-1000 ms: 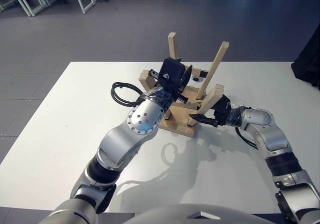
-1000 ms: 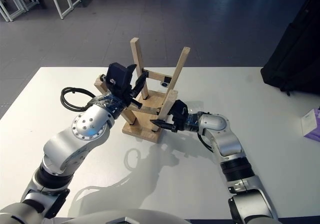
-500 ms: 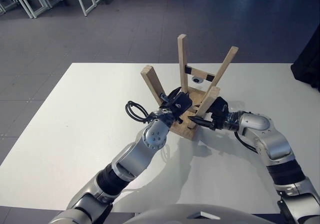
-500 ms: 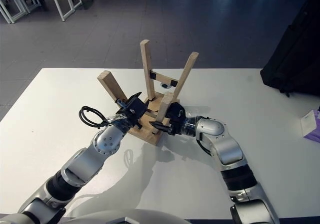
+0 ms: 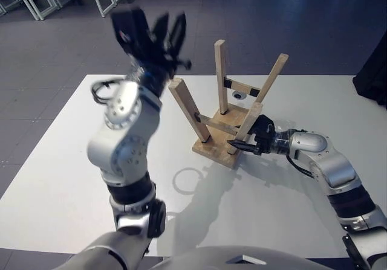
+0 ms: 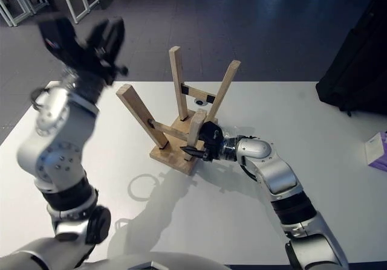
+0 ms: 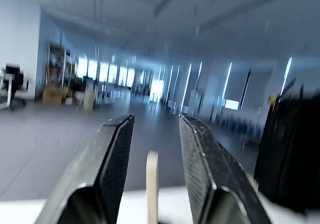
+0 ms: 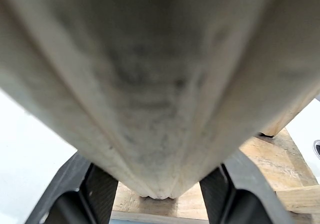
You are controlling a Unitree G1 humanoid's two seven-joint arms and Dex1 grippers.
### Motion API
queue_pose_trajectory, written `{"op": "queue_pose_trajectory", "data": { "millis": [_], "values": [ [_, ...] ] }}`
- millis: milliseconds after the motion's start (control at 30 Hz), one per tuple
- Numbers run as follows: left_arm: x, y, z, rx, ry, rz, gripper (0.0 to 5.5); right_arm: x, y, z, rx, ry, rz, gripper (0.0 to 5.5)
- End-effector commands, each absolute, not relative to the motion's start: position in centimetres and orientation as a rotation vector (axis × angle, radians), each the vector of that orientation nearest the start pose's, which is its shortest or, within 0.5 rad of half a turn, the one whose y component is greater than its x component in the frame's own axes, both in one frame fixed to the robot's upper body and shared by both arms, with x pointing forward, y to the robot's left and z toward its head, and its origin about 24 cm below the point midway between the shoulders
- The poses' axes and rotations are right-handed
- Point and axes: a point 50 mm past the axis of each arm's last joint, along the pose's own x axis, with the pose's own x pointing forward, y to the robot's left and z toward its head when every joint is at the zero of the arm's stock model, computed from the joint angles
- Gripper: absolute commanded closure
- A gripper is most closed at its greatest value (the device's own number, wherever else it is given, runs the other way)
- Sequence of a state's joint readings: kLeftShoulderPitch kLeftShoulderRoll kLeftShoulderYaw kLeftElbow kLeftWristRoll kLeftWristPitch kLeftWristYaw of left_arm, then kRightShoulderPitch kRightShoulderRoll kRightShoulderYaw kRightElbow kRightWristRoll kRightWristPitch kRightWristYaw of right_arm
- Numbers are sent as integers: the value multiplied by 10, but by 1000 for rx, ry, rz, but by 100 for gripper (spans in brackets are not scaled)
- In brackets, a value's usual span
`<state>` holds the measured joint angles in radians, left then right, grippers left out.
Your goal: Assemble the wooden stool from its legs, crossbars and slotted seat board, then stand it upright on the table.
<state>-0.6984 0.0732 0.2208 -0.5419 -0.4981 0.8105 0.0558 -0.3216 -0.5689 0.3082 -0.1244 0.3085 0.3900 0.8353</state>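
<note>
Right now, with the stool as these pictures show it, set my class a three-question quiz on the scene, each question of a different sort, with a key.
1. True or false: the stool rests with its seat board on the table, legs pointing up.
2. Which gripper is clamped on the front leg? A) left B) right C) neither
3. Fill in: the raised left gripper has its fingers ____.

Key: 1 true; 2 B, the right gripper; 3 open.
</note>
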Motion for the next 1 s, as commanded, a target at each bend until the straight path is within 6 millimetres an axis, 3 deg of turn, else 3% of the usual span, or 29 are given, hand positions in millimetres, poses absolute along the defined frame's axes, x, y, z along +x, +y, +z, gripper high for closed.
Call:
{"op": "queue_pose_trajectory", "data": {
  "millis": [33, 100, 167, 233, 333, 367, 433, 500, 600, 667, 733, 800, 833, 900, 1000],
  "values": [
    [314, 138, 310, -318, -435, -314, 382, 226, -181, 3, -347, 901, 1064, 348],
    [327, 133, 312, -337, -408, -363, 382, 227, -181, 4, -352, 896, 1069, 348],
    [341, 127, 286, -339, -276, -399, 382, 226, -182, 4, -355, 897, 1073, 348],
    [343, 121, 218, -320, -16, -413, 382, 226, -182, 4, -358, 895, 1079, 348],
    [305, 121, 131, -273, 287, -416, 382, 229, -180, 5, -363, 877, 1081, 348],
    [292, 124, 112, -278, 357, -405, 382, 228, -180, 5, -363, 869, 1081, 348],
    [279, 133, 95, -282, 411, -372, 382, 227, -181, 4, -367, 855, 1085, 348],
    [284, 137, 106, -290, 362, -362, 382, 226, -181, 4, -379, 831, 1086, 348],
    [304, 141, 162, -361, 138, -371, 382, 230, -178, 7, -367, 775, 1106, 348],
    [312, 146, 209, -455, -21, -408, 382, 232, -174, 12, -321, 706, 1156, 348],
    [314, 161, 269, -599, -218, -465, 382, 237, -175, 15, -328, 664, 1211, 348],
    [307, 190, 332, -726, -435, -501, 382, 250, -178, 21, -371, 614, 1247, 348],
    [302, 203, 351, -763, -507, -500, 382, 257, -179, 25, -399, 583, 1259, 348],
    [297, 226, 366, -765, -559, -444, 382, 276, -177, 39, -456, 500, 1284, 348],
    [300, 238, 353, -766, -506, -367, 382, 302, -173, 57, -533, 404, 1293, 348]
  ]
}}
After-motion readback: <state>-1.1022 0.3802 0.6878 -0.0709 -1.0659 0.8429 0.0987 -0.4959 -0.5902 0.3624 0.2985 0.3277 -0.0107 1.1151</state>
